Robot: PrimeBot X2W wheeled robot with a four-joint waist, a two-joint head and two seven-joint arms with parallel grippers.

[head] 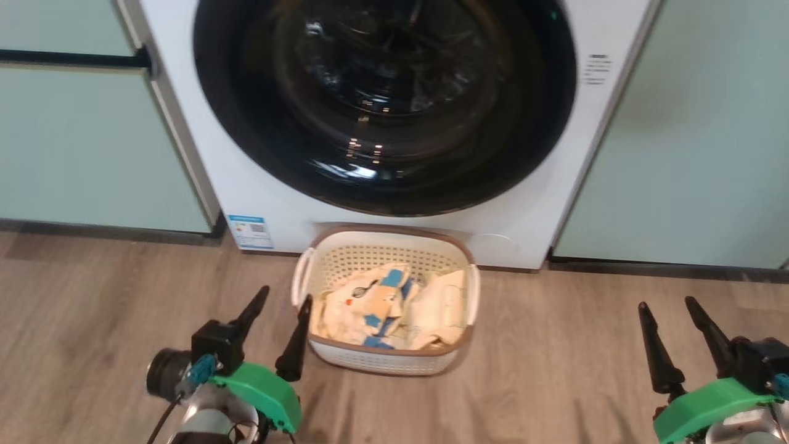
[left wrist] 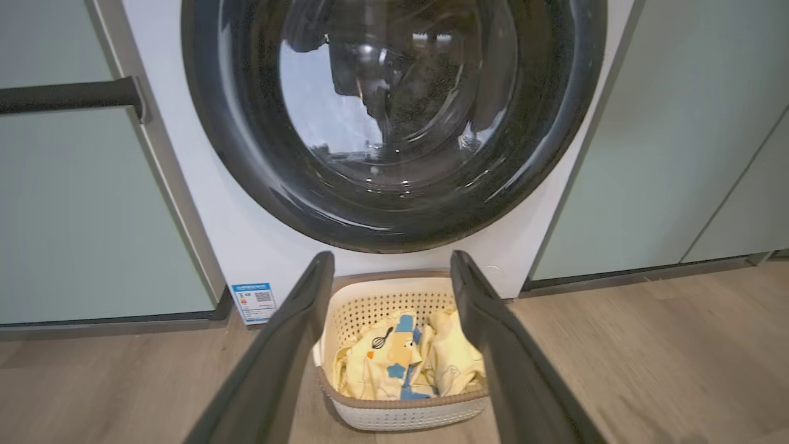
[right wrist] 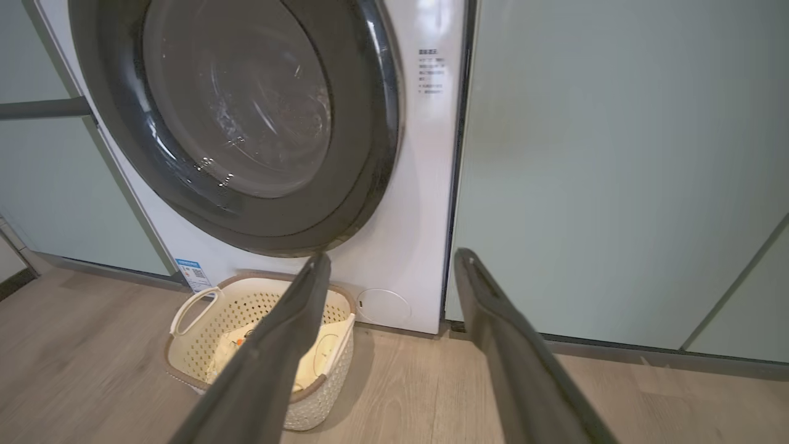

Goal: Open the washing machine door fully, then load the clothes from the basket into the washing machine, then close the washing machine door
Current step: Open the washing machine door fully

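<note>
White and broad, the washing machine (head: 259,197) takes up the upper middle of the head view, with pale green cabinets (head: 80,142) to its left and right. Its washing machine door (head: 385,92), with a glossy black rim and a dark glass centre, lies closed flat against the front. Wood-grain floor (head: 123,308) runs across the lower half of the frame.

The basket (head: 382,364) sits on the floor at centre, just below the door and close against the machine's base. The clothes (head: 382,308) lie heaped inside it, pale yellow with blue patches.

At lower left the left gripper (head: 285,294) has its fingers spread and empty, one tip just beside the basket's left handle. At lower right the right gripper (head: 666,303) is likewise spread and empty, well apart from the basket. A small blue sticker (head: 249,231) marks the machine's lower left corner.
</note>
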